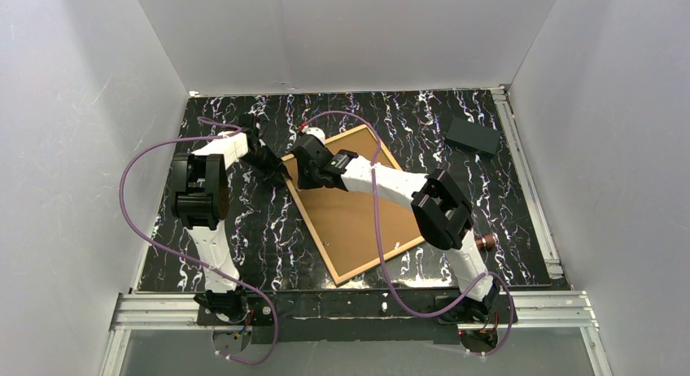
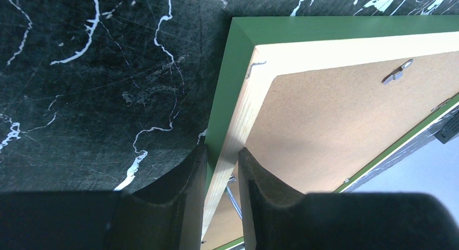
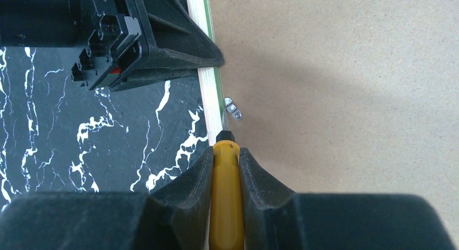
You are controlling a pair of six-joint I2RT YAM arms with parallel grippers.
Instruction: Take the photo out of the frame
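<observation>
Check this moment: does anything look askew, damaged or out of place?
The green-edged wooden picture frame lies face down and skewed diagonally on the black marbled table; the left end effector pinches its rail. A small pale scuff marks the rail near the corner.

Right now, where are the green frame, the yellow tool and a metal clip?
frame (image 2: 233,71): left wrist view, on its green side rail.
yellow tool (image 3: 226,174): right wrist view, on its handle.
metal clip (image 3: 234,109): right wrist view, on its middle.
</observation>
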